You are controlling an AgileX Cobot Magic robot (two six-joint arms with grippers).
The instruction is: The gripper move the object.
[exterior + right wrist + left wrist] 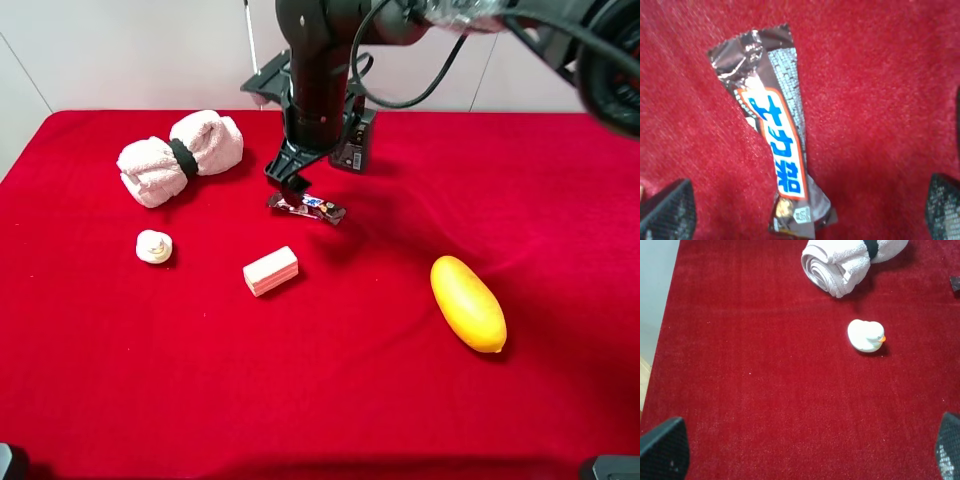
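My right gripper [292, 186] hangs spread wide directly above the candy bar [775, 150], holding nothing. I should straddle the bar's narrow width at mid-length, then close gently.

The candy bar [306, 207] is a small slim bar in a dark brown wrapper with crimped ends and a white, blue and red label. It lies flat on the red cloth [400, 380], far and slightly left of centre, with its left end a little farther than its right. The right gripper [292, 186] is bulky and black and hangs directly over the bar. Its dark fingers [667, 210] are spread wide, one on each side of the bar, and neither touches it.
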